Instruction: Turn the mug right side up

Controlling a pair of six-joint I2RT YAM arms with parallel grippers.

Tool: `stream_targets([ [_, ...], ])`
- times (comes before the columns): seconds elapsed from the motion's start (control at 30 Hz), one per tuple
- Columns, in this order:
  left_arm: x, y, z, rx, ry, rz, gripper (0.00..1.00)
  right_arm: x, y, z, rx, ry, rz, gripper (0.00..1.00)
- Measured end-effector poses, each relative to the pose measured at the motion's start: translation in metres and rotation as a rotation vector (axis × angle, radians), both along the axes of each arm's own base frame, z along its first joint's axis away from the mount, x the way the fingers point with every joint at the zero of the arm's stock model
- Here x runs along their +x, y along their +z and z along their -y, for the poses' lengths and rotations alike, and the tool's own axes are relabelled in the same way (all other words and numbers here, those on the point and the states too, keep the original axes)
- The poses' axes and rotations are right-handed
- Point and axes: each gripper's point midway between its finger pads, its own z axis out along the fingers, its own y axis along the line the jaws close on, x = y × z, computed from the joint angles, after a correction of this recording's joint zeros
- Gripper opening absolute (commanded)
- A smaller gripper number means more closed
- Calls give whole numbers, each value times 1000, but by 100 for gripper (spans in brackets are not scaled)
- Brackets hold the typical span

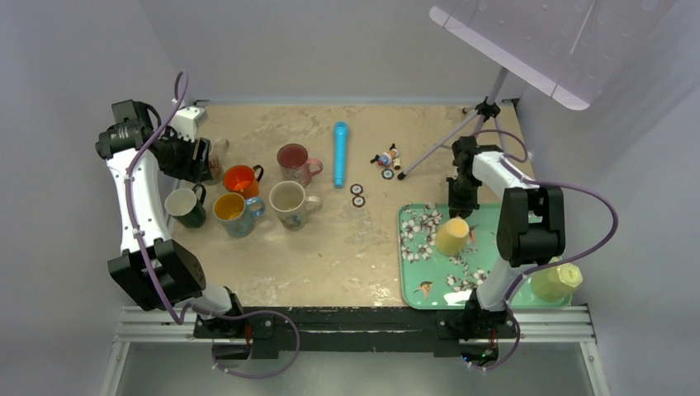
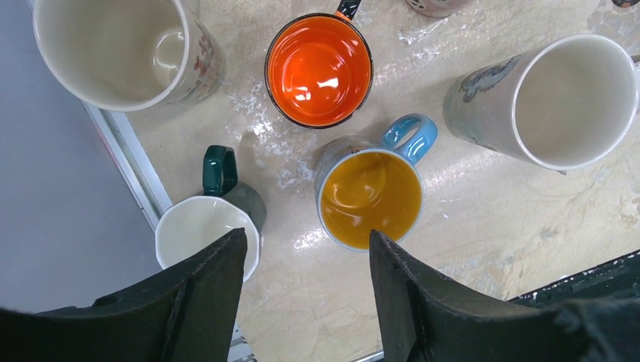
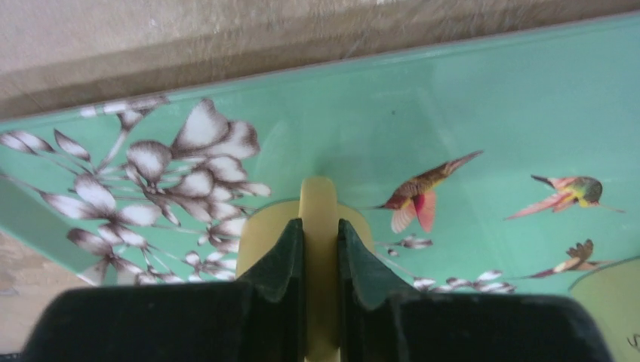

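The pale yellow mug (image 1: 452, 237) stands on the green floral tray (image 3: 453, 98) at the desk's near right, apparently mouth down. The step in hand looks like the grasp. The right claw (image 3: 319, 226) is clamped on the mug's handle (image 3: 318, 197), its jaws drawn in until only the thin handle separates them. The next move probably calls for a lift clear of the tray, then a half-turn of the wrist to bring the mouth up before setting down. A handle that narrow could let the mug swing in the grip. Farther back on the left, the left claw (image 2: 306, 237) hovers with jaws wide apart, holding nothing, above the green mug (image 2: 207, 226) and the blue-handled mug (image 2: 370, 197), both mouth up.
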Motion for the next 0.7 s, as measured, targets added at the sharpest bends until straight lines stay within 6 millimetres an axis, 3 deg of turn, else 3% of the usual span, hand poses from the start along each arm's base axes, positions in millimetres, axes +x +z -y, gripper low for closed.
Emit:
stream_targets([
  [0.2, -1, 0, 1, -4, -1, -4, 64, -2, 0, -8, 32, 33, -10, 0],
  [0.37, -4, 6, 12, -53, -22, -2, 64, 7, 14, -30, 97, 114, 74, 0],
  [0.5, -5, 19, 34, -133, -67, 14, 64, 22, 55, -73, 181, 258, 281, 0],
  [0.6, -10, 40, 66, -252, -145, 39, 64, 25, 90, -108, 285, 349, 438, 0],
  [0.7, -18, 62, 99, -361, -238, 60, 71, 24, 111, -128, 379, 374, 533, 0],
])
